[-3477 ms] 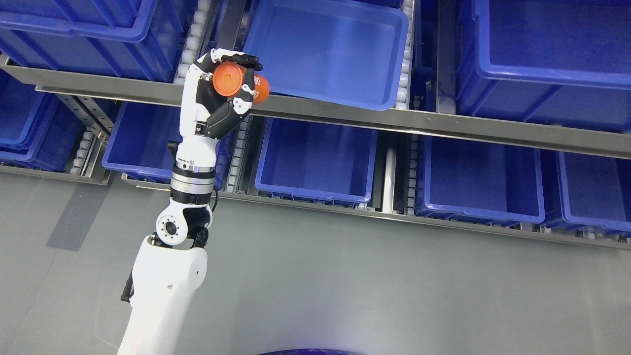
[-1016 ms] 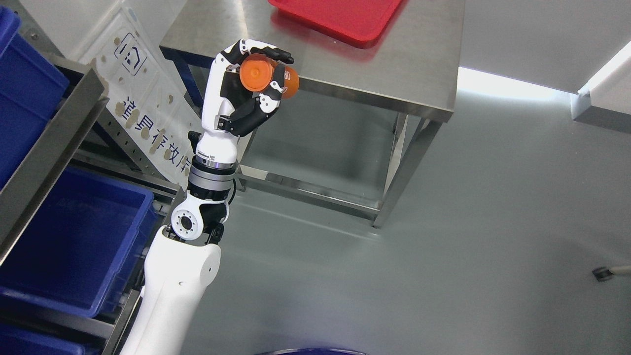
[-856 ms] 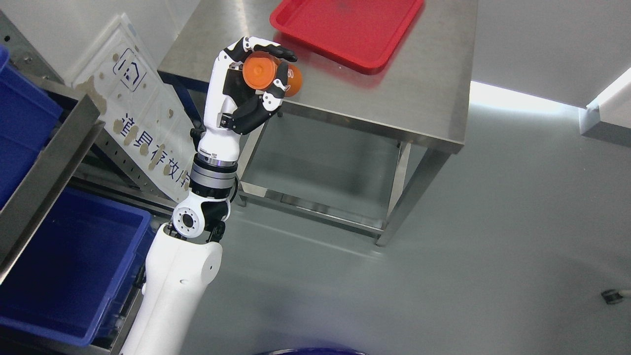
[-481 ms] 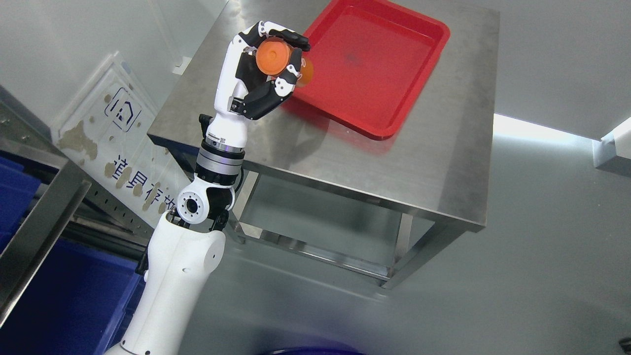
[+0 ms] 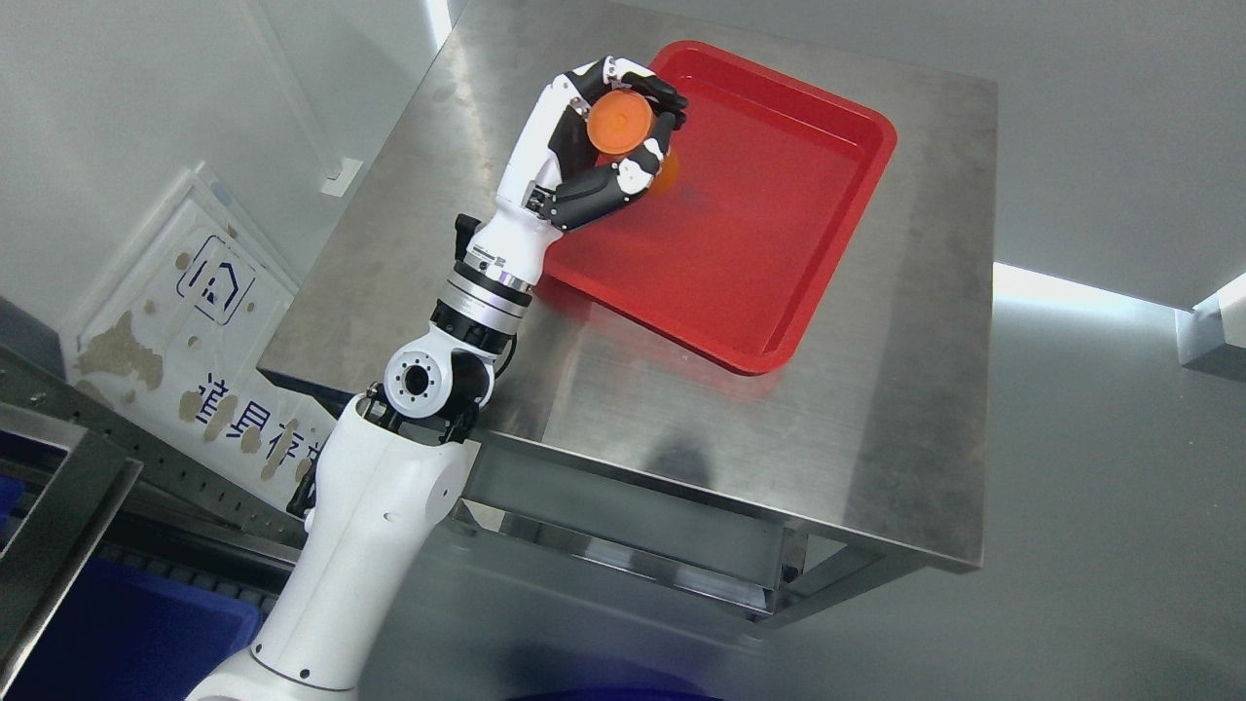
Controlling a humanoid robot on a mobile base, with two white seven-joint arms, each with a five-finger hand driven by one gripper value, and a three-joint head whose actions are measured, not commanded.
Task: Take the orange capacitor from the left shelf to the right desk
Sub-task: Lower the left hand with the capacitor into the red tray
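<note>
My left hand [image 5: 623, 146] is shut on the orange capacitor [image 5: 619, 124], a short orange cylinder whose round end faces the camera. The hand is raised above the left part of a red tray [image 5: 769, 234], which lies on a steel desk [image 5: 876, 409]. The black and white fingers [image 5: 594, 195] wrap around the capacitor, and its far end shows past them. The left arm comes up from the lower left. My right arm is out of sight.
A white sign board [image 5: 195, 312] with blue marks leans against the wall at the left. The steel shelf frame [image 5: 58, 516] and a blue bin [image 5: 127, 633] show at the lower left. Grey floor lies to the right of the desk.
The camera has swung from the blue-bin shelf round to the steel desk. My left hand, still holding the capacitor, has moved from the desk's near edge to above the red tray.
</note>
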